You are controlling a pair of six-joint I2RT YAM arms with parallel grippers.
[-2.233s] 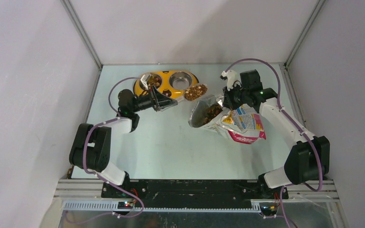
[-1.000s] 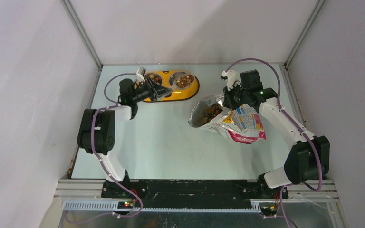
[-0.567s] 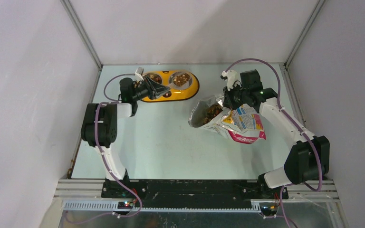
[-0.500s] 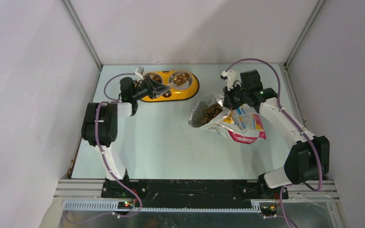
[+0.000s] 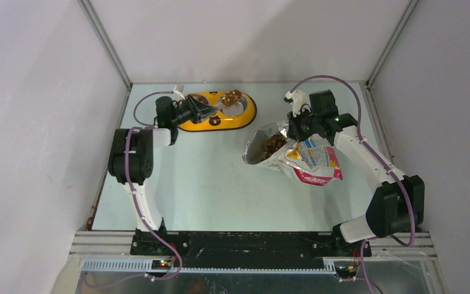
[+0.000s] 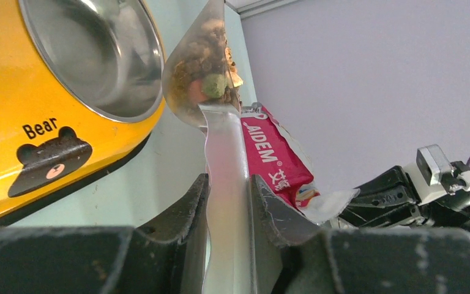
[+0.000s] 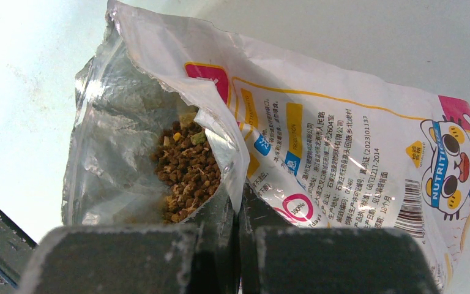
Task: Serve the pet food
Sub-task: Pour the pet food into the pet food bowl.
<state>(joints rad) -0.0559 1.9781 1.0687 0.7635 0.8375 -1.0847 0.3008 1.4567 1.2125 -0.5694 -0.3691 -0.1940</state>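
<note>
The left hand [image 5: 207,111] sits in the upper middle of the overhead view, over the left end of the yellow feeder [image 5: 249,114]. Its fingers [image 6: 191,205] are set narrow and clamp the flat handle of the translucent scoop [image 6: 225,153]. The scoop's cup is heaped with pet food [image 6: 205,61], brown pieces with one greenish bit. In the left wrist view the cup is just beside the rim of a steel bowl [image 6: 92,55] set in the feeder. From above, the load shows at the far edge of the feeder's right-hand bowl. Whether the scoop touches the rim cannot be told. A black bear badge [image 6: 49,153] with the word "Bear" marks the feeder's yellow side. To the right of centre in the overhead view, the right hand [image 7: 238,211] has its fingers pressed together on the torn front lip of the bag [image 7: 343,135], holding the mouth open. The bag lies tilted on the pale tabletop [image 5: 208,177], with its silver lining showing and its cartoon cat toward the right edge of the right wrist view. More pet food lies inside the bag's mouth, just above the pinching fingers. The bag and the feeder are only a small gap apart.
</note>
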